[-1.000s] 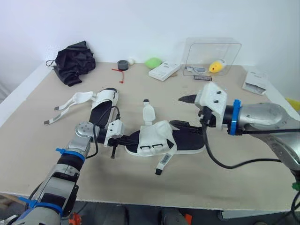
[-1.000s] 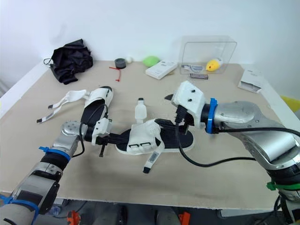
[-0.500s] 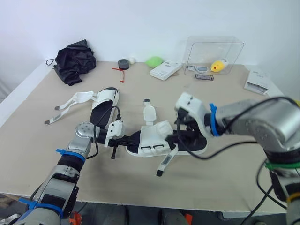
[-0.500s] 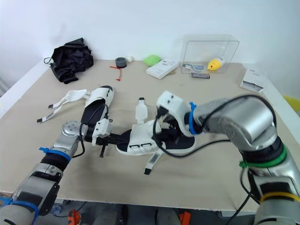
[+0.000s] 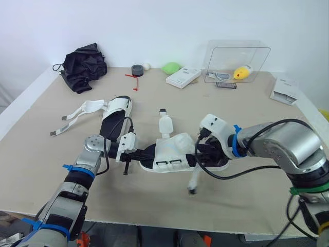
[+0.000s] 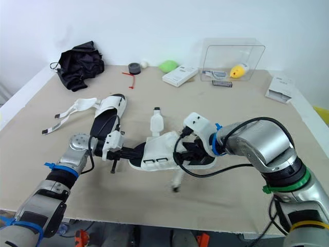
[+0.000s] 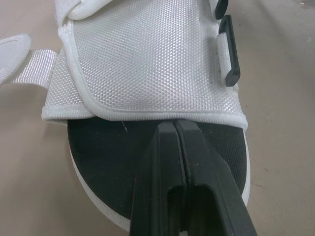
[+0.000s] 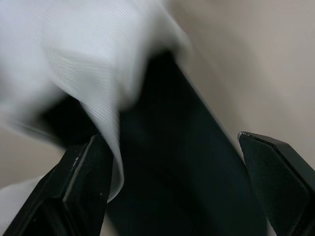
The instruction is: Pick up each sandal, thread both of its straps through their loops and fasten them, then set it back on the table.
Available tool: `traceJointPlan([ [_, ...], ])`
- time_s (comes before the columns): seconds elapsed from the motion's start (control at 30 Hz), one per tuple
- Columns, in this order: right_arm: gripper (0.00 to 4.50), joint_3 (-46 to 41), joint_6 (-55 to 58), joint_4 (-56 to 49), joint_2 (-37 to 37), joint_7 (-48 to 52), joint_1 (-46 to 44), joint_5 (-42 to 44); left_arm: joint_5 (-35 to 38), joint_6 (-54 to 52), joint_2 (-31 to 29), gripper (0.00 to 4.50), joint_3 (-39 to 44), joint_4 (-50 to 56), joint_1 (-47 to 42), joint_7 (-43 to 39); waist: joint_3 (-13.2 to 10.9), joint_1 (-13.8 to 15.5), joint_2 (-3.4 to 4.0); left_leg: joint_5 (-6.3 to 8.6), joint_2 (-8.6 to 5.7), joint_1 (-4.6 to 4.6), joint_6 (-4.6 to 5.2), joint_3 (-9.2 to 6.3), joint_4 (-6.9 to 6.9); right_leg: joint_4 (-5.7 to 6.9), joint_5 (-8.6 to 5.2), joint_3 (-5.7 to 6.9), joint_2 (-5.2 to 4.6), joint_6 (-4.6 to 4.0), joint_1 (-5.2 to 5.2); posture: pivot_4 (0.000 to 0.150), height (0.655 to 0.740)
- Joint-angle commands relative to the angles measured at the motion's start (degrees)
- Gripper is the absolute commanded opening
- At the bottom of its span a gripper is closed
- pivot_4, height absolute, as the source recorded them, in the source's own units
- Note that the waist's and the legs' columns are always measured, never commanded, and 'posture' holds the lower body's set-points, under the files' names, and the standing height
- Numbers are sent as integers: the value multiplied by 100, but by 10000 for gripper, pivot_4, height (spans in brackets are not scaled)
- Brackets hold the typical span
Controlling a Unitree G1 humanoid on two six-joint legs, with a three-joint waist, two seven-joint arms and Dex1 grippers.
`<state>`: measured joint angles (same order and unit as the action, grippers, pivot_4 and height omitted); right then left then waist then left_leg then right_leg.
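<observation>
Swinging down from where it was hovering a second ago, the right gripper point(image 8: 170, 142) is now reaching low into the heel side of the white mesh sandal with a black footbed point(image 5: 172, 154), and that sandal's loose near strap point(image 5: 194, 180) is showing as a blur, having shifted toward 3 o'clock. Its fingers point(image 8: 81, 182) are spreading wide apart, straddling the black footbed and a fold of white fabric without clamping either. The left gripper point(image 7: 175, 125) is coming in from 9 o'clock with its fingers pressed together, the tips resting on the bare toe of the footbed just under the edge of the mesh upper. This sandal is lying flat near the middle of the beige table point(image 5: 154, 206), with a second strap point(image 5: 165, 123) sticking out toward 12 o'clock. At 10 o'clock from it, well apart, the matching second sandal point(image 5: 115, 110) is lying with its straps point(image 5: 77, 110) trailing unfastened toward 9 o'clock. Along the 12 o'clock edge a crumpled black cloth point(image 5: 82, 67) and a clear plastic box point(image 5: 236, 59) are sitting.
</observation>
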<state>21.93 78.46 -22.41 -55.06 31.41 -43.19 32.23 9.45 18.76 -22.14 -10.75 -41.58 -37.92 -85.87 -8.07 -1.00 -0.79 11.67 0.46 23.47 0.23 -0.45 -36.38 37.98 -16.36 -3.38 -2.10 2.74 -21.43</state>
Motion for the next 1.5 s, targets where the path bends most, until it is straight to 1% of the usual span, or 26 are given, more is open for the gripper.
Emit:
traceJointPlan([
  [0.03,43333,-25,-304,-63,-244,307,88,-196,-468,-159,6,0,-429,-353,315,-40,0,-5,0,0,0,-2,0,2,0,0,-3,-2,0,5,1,1500,7400],
  [0.13,43333,-233,-348,-616,-606,906,360,159,-474,-148,15,0,-437,-385,295,-50,-1,12,-3,0,0,0,0,-6,0,0,-8,3,1,16,4,1500,7400],
  [0.2,43333,-527,-164,-794,-550,1057,501,443,-479,-142,19,0,-437,-407,283,-62,-1,2,-3,1,0,5,-2,-6,1,0,-17,1,0,28,5,1500,7400],
  [0.27,43333,-1230,270,-867,-238,1351,570,1192,-484,-137,22,0,-434,-433,264,-75,-4,-4,-8,4,1,5,-3,-3,1,-1,-17,1,-2,25,7,1500,7400],
  [0.4,43333,-2346,909,-753,125,1596,661,2073,-484,-137,15,0,-430,-450,247,-103,-5,-2,-7,4,13,6,-2,-14,3,-1,-15,5,14,18,8,1500,7400],
  [0.47,43333,-2662,935,-566,38,1612,747,2142,-482,-136,4,0,-430,-455,247,-119,-8,2,-12,4,12,13,-2,-23,2,-1,-15,13,13,17,8,1500,7400],
  [0.6,43333,-3044,402,23,-553,1906,865,1906,-484,-148,-10,0,-434,-464,249,-142,-8,-6,-12,4,11,9,-2,-7,2,-8,-2,17,-19,-9,6,1500,7400],
  [0.67,43333,-3169,15,42,-949,2280,1098,1856,-486,-148,-16,0,-437,-465,257,-152,-9,4,-10,4,11,10,-2,-6,4,-10,-4,19,-19,-9,4,1500,7400],
  [0.73,43333,-3243,-188,-12,-1148,2524,1283,1929,-488,-147,-18,0,-438,-465,259,-155,-7,-10,-8,4,11,10,-2,-6,9,-12,-16,22,-16,3,3,1500,7400],
  [0.83,43333,-3763,-577,-920,-1547,3361,2430,2225,-482,-142,-22,0,-434,-449,278,-155,-7,15,-10,5,13,9,-1,-10,15,-14,-23,22,3,14,5,1500,7400],
  [0.93,43333,-4011,-828,-1685,-1646,3621,3529,2269,-482,-126,-18,0,-437,-446,309,-136,-5,4,-8,10,18,18,-8,-19,15,-16,-29,11,27,23,10,1500,7400],
  [1.03,43333,-3803,-1072,-1916,-1546,3352,4178,1997,-476,-118,-19,0,-448,-427,355,-115,-10,-5,-15,12,21,8,-11,-10,7,-19,-29,7,26,32,19,1500,7400],
  [1.13,43333,-3434,-1245,-1741,-1438,3029,4289,1725,-471,-119,-30,0,-458,-404,374,-106,-16,-9,-28,12,21,-5,-12,3,6,-21,-25,8,13,27,24,1500,7400],
  [1.27,43333,-2866,-1307,-1431,-1263,2704,4024,1466,-460,-136,-47,0,-451,-374,373,-96,-14,-10,-25,12,21,-4,-12,15,6,-39,-19,11,0,25,23,1500,7400],
  [1.5,43333,-1966,-1230,-820,-744,2364,2928,1179,-446,-182,-63,0,-447,-276,421,-88,-13,-21,-23,12,23,0,-12,14,14,-61,-4,12,2,28,24,1500,7400],
])
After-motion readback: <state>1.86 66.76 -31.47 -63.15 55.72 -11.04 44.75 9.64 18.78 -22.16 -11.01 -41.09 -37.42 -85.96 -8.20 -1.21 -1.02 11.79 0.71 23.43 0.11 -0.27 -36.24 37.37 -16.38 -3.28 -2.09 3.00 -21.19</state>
